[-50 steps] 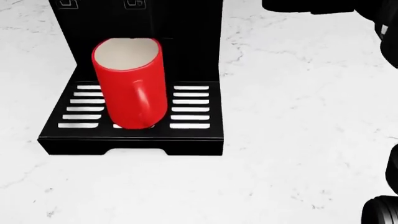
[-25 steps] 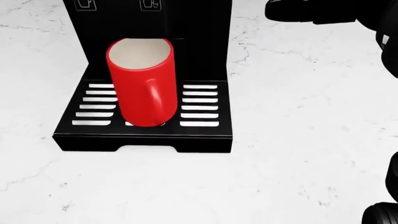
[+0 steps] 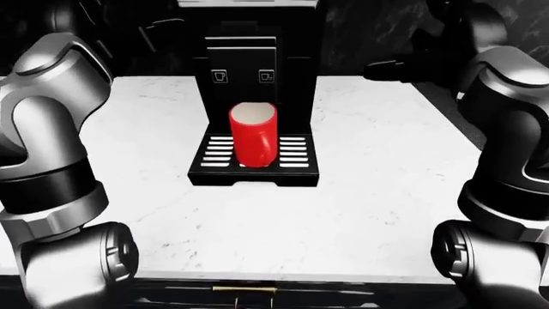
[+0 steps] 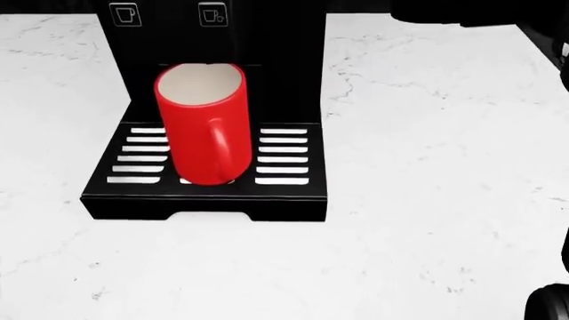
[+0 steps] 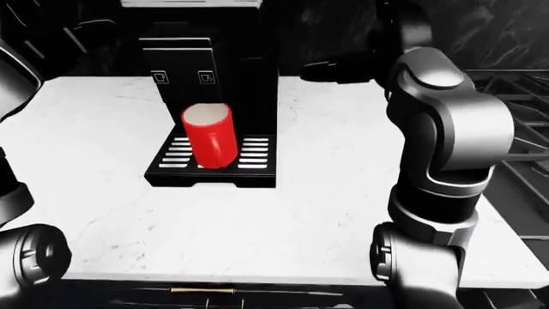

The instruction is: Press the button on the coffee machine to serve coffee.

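White marble counter (image 3: 378, 193) under everything. Left hand hidden, fingers cannot tell. Black coffee machine (image 3: 257, 58) in middle, two small buttons (image 4: 213, 14) up top. Red mug (image 4: 203, 123) stands upright on drip tray (image 4: 285, 190). Right hand (image 5: 330, 69) dark, right of machine, not touching; fingers unclear.

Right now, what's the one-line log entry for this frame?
phase: approach | red mug upright on drip tray | buttons unpressed | right hand right of coffee machine, no contact
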You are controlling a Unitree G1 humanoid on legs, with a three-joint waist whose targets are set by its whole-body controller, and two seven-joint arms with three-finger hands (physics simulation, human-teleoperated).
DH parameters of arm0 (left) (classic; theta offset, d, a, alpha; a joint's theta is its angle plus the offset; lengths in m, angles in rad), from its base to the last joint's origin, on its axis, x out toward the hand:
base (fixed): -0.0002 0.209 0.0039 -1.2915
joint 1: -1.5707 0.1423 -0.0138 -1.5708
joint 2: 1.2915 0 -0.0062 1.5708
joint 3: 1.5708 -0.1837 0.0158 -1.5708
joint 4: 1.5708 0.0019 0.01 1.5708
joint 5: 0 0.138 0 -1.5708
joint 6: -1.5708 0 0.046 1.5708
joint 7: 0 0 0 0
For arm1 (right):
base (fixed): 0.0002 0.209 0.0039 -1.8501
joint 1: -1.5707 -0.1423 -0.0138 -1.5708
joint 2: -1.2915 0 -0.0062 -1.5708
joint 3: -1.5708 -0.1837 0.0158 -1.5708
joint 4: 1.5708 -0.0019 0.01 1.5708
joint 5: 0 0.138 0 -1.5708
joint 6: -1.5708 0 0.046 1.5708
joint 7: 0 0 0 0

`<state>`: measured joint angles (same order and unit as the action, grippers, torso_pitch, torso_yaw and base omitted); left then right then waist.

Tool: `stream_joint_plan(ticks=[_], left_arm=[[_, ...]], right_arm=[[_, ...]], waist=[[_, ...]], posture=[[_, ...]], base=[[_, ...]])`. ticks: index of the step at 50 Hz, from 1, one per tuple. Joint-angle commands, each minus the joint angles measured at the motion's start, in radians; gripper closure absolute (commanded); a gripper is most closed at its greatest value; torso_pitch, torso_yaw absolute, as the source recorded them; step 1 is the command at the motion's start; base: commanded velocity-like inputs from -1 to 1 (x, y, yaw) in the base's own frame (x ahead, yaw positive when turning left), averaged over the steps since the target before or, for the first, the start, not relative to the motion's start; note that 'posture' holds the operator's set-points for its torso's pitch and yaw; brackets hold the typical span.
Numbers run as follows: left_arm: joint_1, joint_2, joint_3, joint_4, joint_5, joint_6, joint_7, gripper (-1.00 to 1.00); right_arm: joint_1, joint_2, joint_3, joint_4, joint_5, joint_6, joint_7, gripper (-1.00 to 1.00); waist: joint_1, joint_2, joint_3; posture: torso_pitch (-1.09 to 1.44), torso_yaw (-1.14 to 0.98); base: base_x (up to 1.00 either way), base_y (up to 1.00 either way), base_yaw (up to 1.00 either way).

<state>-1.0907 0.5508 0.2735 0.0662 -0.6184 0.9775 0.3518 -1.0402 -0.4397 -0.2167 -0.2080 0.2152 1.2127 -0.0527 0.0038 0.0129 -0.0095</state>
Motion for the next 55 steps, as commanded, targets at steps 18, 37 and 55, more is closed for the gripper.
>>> stream_joint_plan(ticks=[18,37,55], left_arm=[[-0.022,0.015,0.001,-0.04,-0.005,-0.032,-0.001,-1.0],[-0.012,-0.001,-0.003,-0.078,0.005,-0.005,-0.023,-1.0],[0.136,0.035,0.155,-0.488,-0.567,0.329,0.346,-1.0]], right_arm=[[-0.025,-0.012,-0.012,-0.035,0.006,-0.027,-0.007,-1.0],[-0.029,-0.016,-0.011,-0.024,0.012,-0.034,-0.004,-1.0],[-0.031,-0.03,-0.024,-0.047,0.024,-0.006,-0.005,-1.0]], waist=[[-0.003,0.006,-0.142],[0.002,0.006,-0.246],[0.007,0.017,-0.26]], posture=[[-0.28,0.0],[-0.41,0.0],[-0.42,0.0]], base=[[0.0,0.0,0.0],[0.0,0.0,0.0],[0.0,0.0,0.0]])
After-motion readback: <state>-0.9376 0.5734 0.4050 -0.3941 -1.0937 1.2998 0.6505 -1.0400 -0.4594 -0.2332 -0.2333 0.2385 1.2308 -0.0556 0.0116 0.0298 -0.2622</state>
